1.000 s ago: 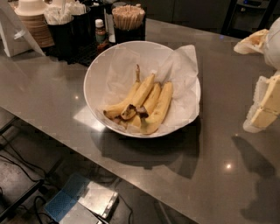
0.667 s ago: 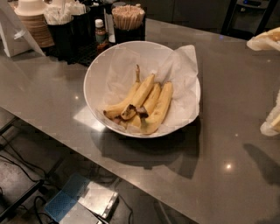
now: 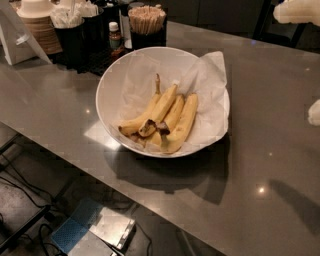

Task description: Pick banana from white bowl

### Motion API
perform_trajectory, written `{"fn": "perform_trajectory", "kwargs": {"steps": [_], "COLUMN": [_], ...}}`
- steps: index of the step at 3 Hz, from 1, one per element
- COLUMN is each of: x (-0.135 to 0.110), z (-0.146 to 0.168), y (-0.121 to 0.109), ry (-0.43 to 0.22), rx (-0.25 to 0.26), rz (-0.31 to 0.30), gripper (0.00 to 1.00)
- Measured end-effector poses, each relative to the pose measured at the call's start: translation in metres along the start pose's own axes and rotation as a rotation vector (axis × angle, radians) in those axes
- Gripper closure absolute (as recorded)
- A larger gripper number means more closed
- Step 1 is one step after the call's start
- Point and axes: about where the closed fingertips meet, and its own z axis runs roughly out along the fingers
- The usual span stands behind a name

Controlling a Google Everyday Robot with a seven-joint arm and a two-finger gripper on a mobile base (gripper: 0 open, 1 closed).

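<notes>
The white bowl [image 3: 112, 82], lined with crinkled white paper, stands on the grey counter left of centre. Four bananas lie in it. The banana [image 3: 183, 123] is the broad, evenly yellow one on the right side of the bunch. Beside it lie two with blackened ends [image 3: 161, 111] and one with a long thin stem [image 3: 144, 116]. My gripper [image 3: 296, 62] is at the right edge of the view, well right of the bowl and apart from it. It is open and empty. One white finger [image 3: 295, 10] shows at the top right and the other [image 3: 315, 112] at the right edge.
Behind the bowl stand a black caddy with wooden stirrers [image 3: 146, 19], a small bottle [image 3: 115, 35], napkins and a stack of brown cups [image 3: 39, 27]. The counter's front edge runs diagonally from the left to the bottom right. Below it are cables and a blue-and-metal object [image 3: 92, 232].
My gripper has drawn back to the right and upward, so less of its fingers shows. The bowl and bananas have not moved.
</notes>
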Motion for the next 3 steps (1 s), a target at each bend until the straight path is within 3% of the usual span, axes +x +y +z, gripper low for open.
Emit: {"fn": "perform_trajectory", "kwargs": {"steps": [1,2,3], "x": [-0.065,-0.117,-0.162], "z": [-0.017,-0.02,-0.002], "y": [0.002,0.005,0.014], "ry": [-0.158,-0.197,-0.103], "rx": [-0.012,0.019,0.14], "rz": [-0.028,-0.011,0.054], "gripper": [0.0,0.0,0.0]}}
